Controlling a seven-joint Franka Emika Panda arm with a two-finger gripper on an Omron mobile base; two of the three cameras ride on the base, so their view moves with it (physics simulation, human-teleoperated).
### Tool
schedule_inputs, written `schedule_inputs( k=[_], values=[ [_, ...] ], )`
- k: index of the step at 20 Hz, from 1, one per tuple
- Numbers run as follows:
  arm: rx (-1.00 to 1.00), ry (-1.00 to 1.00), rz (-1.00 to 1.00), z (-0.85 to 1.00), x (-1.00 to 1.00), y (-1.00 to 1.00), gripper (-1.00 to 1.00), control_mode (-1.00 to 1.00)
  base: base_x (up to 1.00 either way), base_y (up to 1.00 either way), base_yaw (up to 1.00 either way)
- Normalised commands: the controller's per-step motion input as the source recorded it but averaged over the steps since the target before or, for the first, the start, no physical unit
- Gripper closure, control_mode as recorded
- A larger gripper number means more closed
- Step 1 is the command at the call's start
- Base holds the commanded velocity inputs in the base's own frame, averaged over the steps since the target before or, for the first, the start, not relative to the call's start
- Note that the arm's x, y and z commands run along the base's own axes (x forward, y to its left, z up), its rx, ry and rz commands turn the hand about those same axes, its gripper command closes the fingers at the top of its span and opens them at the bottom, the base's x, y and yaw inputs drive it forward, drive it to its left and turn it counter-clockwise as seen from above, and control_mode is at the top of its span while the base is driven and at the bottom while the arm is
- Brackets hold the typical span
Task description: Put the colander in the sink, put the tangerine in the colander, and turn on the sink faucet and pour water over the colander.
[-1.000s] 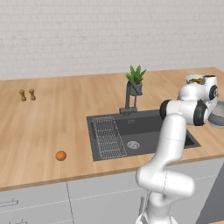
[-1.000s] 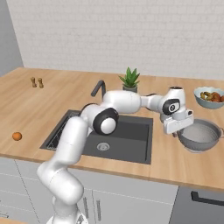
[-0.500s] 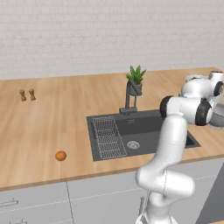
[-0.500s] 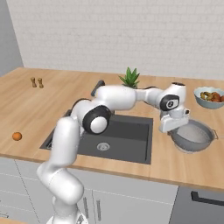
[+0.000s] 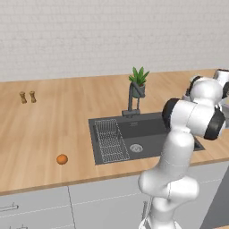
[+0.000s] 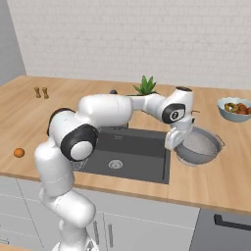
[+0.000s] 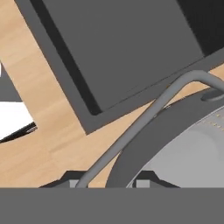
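Note:
My gripper [image 6: 174,140] is shut on the left rim of the colander [image 6: 199,146], a light grey perforated bowl held tilted just above the counter, right of the sink [image 6: 128,153]. In the hand view the colander's rim and wire handle [image 7: 144,118] run between my gripper [image 7: 107,181] fingertips, with the sink's corner [image 7: 118,52] beyond. The tangerine [image 5: 62,159] lies on the counter left of the sink [image 5: 147,134]; it is also at the left edge as a tangerine [image 6: 18,153]. The faucet [image 5: 130,101] stands behind the basin.
A flat wire rack [image 5: 109,140] lies in the sink's left part. A potted plant [image 5: 138,81] stands behind the faucet. A fruit bowl [image 6: 235,108] sits at the far right of the counter. Two small shakers [image 5: 27,97] stand at the far left.
My gripper has carried the colander left, from the counter's right part to the sink's right edge, tilting it slightly. The tangerine has stayed put.

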Motion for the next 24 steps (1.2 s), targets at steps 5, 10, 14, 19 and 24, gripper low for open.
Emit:
schedule_inputs(
  k=[5, 10, 14, 19, 24],
  values=[
    [0.00, -0.01, 0.41, 0.33, -0.45, 0.68, 1.00, -1.00, 0.00, 0.00, 0.00],
    [0.08, 0.07, 0.44, 0.27, -0.19, 0.46, 1.00, -1.00, 0.00, 0.00, 0.00],
    [0.10, 0.07, 0.56, 0.23, 0.00, 0.37, 1.00, -1.00, 0.00, 0.00, 0.00],
    [0.01, -0.08, 0.51, 0.00, 0.02, 0.43, 1.00, -1.00, 0.00, 0.00, 0.00],
    [0.00, -0.10, 0.38, -0.16, 0.33, 0.15, 1.00, -1.00, 0.00, 0.00, 0.00]
  ],
)
